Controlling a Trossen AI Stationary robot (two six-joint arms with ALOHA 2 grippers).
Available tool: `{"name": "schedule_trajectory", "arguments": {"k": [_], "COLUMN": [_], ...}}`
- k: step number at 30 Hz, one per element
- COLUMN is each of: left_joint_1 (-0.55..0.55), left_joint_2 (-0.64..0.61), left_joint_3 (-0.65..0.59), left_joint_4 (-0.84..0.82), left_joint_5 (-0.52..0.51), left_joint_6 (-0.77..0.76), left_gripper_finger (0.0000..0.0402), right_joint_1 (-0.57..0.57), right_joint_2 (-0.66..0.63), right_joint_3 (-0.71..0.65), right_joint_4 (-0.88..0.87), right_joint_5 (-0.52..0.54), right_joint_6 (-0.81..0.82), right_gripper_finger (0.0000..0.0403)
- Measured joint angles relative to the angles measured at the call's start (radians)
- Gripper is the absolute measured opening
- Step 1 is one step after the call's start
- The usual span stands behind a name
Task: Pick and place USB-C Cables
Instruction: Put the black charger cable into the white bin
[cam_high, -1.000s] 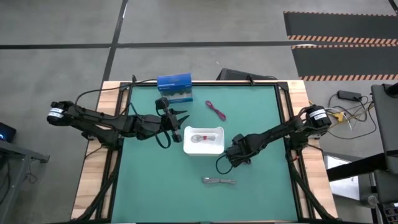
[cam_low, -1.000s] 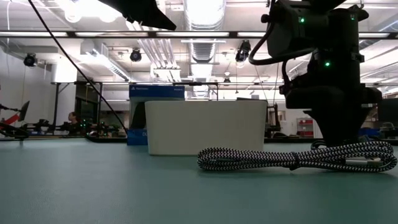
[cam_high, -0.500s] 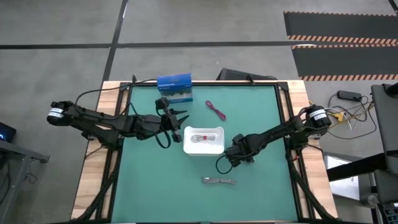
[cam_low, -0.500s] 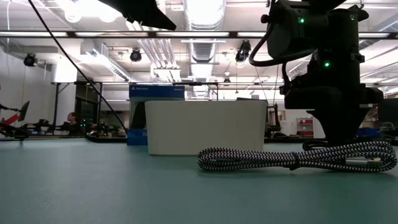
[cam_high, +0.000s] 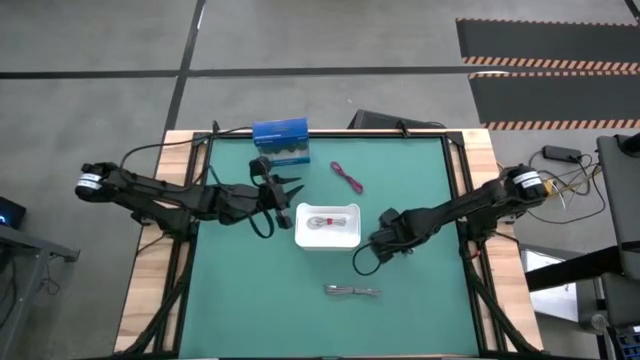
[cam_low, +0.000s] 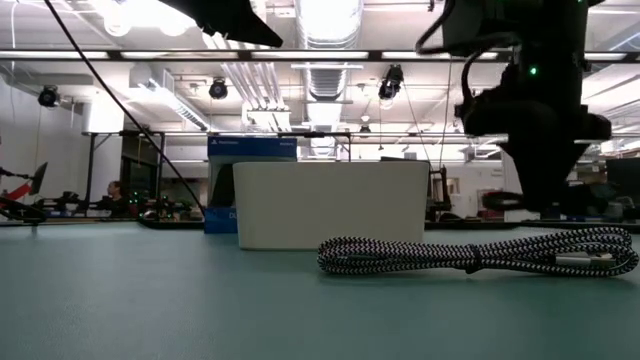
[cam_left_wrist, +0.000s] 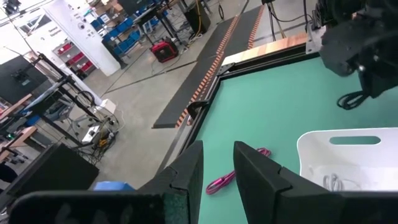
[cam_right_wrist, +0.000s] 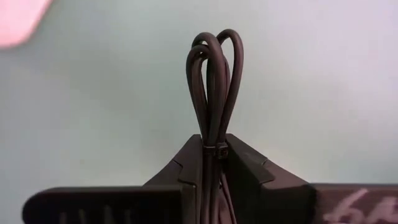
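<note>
My right gripper (cam_high: 383, 243) is just right of the white tray (cam_high: 352, 238) and shut on a black bundled cable (cam_right_wrist: 214, 74). Inside the tray lies a whitish cable (cam_high: 324, 221). A magenta cable (cam_high: 347, 177) rests flat on the mat beyond the tray. A grey braided cable (cam_high: 352, 291) lies flat near the table's front and also shows in the low view (cam_low: 480, 255). My left gripper (cam_high: 288, 192) waits open at the tray's far left corner, nothing between its fingers (cam_left_wrist: 186, 177). My right gripper pinches the black cable bundle between its two fingers at the small tie around the strands (cam_right_wrist: 216, 149). The fingers lie along the bundle, and its looped end (cam_right_wrist: 216, 43) sticks out past the fingertips. Whether the bundle is clear of the mat, I cannot tell.
A blue box (cam_high: 280, 140) stands at the table's far edge, left of the middle. Green mat lies bare on the near left and the far right. Black arm wires (cam_high: 358, 265) loop down beside my right gripper.
My right gripper has risen from the mat. The grey braided cable and the tray have stayed in place.
</note>
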Motion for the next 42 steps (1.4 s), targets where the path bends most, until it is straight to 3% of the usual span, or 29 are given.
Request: {"name": "schedule_trajectory", "arguments": {"k": [13,21,30,42], "left_joint_1": [-0.022,-0.037,-0.039,-0.038], "left_joint_2": [-0.103,-0.178,-0.209,-0.209], "left_joint_3": [-0.005,-0.063,-0.093,-0.097], "left_joint_4": [-0.123,-0.121,-0.119,-0.118], "left_joint_5": [0.002,0.002,-0.001,-0.001], "left_joint_6": [-0.090,-0.154,-0.187,-0.185], "left_gripper_finger": [0.0073,0.0073,0.0073,0.0073], "right_joint_1": [0.000,0.000,-0.008,-0.043], "right_joint_2": [-0.228,-0.297,-0.249,-0.090], "right_joint_3": [0.000,0.015,0.190,0.476], "right_joint_4": [0.006,0.134,0.111,0.039], "right_joint_5": [0.230,0.320,0.315,0.205], "right_joint_6": [-0.092,-0.251,-0.385,-0.529], "right_gripper_finger": [0.0042,0.0043,0.0043,0.0043]}}
